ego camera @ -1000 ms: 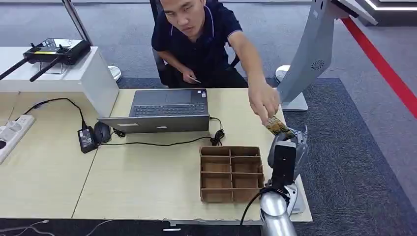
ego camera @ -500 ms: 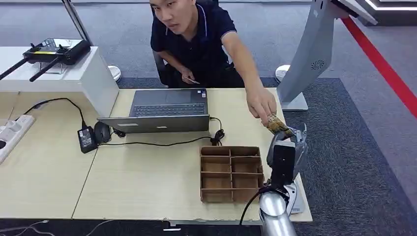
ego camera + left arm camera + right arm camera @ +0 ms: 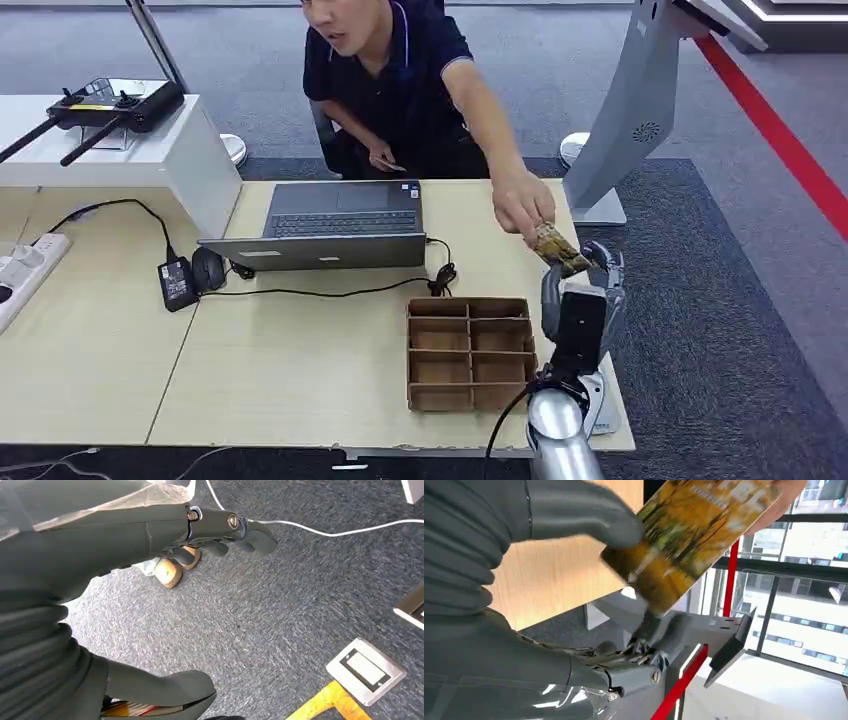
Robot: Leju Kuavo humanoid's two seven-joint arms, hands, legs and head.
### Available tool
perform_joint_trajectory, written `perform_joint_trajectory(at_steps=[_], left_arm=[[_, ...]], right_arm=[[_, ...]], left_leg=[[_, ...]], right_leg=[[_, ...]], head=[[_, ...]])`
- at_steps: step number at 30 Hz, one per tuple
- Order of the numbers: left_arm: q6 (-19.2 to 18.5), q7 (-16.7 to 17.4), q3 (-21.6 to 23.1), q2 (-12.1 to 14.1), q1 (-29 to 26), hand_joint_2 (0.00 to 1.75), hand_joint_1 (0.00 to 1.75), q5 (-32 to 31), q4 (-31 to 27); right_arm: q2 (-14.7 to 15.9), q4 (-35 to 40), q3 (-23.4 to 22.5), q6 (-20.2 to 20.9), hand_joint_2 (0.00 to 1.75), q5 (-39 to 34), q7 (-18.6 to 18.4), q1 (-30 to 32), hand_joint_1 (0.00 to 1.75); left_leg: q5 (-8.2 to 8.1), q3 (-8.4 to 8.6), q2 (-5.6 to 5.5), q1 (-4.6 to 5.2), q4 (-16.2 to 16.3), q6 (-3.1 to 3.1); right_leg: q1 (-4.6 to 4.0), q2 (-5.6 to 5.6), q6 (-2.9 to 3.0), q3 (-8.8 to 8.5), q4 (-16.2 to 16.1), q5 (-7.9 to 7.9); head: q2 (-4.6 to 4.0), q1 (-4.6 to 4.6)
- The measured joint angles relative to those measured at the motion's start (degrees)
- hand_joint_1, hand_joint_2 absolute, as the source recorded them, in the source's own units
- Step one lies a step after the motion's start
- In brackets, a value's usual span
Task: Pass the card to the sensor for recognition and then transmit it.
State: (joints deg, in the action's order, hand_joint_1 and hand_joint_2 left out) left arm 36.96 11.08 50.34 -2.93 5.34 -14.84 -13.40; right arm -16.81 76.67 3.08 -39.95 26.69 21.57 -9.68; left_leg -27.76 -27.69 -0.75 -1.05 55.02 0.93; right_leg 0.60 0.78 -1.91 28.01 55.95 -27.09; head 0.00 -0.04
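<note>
At the right end of the table (image 3: 300, 390), the robot's right hand (image 3: 583, 300) is raised with its fingers up, open at the lower end of the card (image 3: 558, 250), thumb (image 3: 584, 515) and darker fingers (image 3: 659, 630) apart. A person seated across the table reaches over, their hand (image 3: 522, 205) gripping the card's upper end, so only the person holds it now. The card is tilted up toward the person, presumably so it can be taken without fumbling; this reads as the handover, though whether the sensor step is done cannot be told from these frames. The grey kiosk stand (image 3: 630, 110) rises just beyond the table's far right corner and may carry the sensor. A cardboard divider tray (image 3: 468, 352) lies beside the right arm, an open laptop (image 3: 335, 225) behind it with cable and charger brick (image 3: 177, 283). The left hand (image 3: 220, 530) hangs over carpet (image 3: 300, 605), fingers loosely apart and holding nothing. Risk: a loose grip by the person would drop the card.
</note>
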Motion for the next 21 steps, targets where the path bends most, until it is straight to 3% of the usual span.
perform_joint_trajectory(at_steps=[9,10,14,15,21], left_arm=[[0.0,0.0,0.0,0.0,0.0,1.75,0.00,0.0,0.0],[0.0,0.0,0.0,0.0,0.0,1.75,0.00,0.0,0.0],[0.0,0.0,0.0,0.0,0.0,1.75,0.00,0.0,0.0],[0.0,0.0,0.0,0.0,0.0,1.75,0.00,0.0,0.0],[0.0,-0.1,0.0,0.0,0.0,1.75,0.00,0.4,0.0]], right_arm=[[0.0,0.0,0.1,0.0,1.75,-0.1,-0.4,0.0,0.00],[0.0,0.0,0.1,0.0,0.00,-0.1,-0.4,0.0,0.00],[0.0,0.0,0.1,0.0,0.00,0.1,-0.5,0.0,0.00],[0.0,0.0,0.1,0.0,1.75,0.1,-0.7,0.0,0.00],[0.5,0.0,1.4,0.0,1.75,0.3,-3.0,0.6,0.00]], left_leg=[[0.00,0.00,0.00,0.00,0.0,0.00],[0.00,0.00,0.00,0.00,0.0,0.00],[0.00,0.00,0.00,0.00,0.0,0.00],[0.00,0.00,0.00,0.00,0.0,0.00],[0.00,0.00,0.00,0.00,0.0,0.00]], right_leg=[[0.00,0.00,0.00,0.00,0.0,0.00],[0.00,0.00,0.00,0.00,0.0,0.00],[0.00,0.00,0.00,0.00,0.0,0.00],[0.00,0.00,0.00,0.01,0.0,0.00],[0.00,0.00,0.00,0.01,0.0,0.00]], head=[[0.00,-0.02],[0.00,0.00],[0.00,-0.02],[0.00,0.00],[0.00,-0.02]])
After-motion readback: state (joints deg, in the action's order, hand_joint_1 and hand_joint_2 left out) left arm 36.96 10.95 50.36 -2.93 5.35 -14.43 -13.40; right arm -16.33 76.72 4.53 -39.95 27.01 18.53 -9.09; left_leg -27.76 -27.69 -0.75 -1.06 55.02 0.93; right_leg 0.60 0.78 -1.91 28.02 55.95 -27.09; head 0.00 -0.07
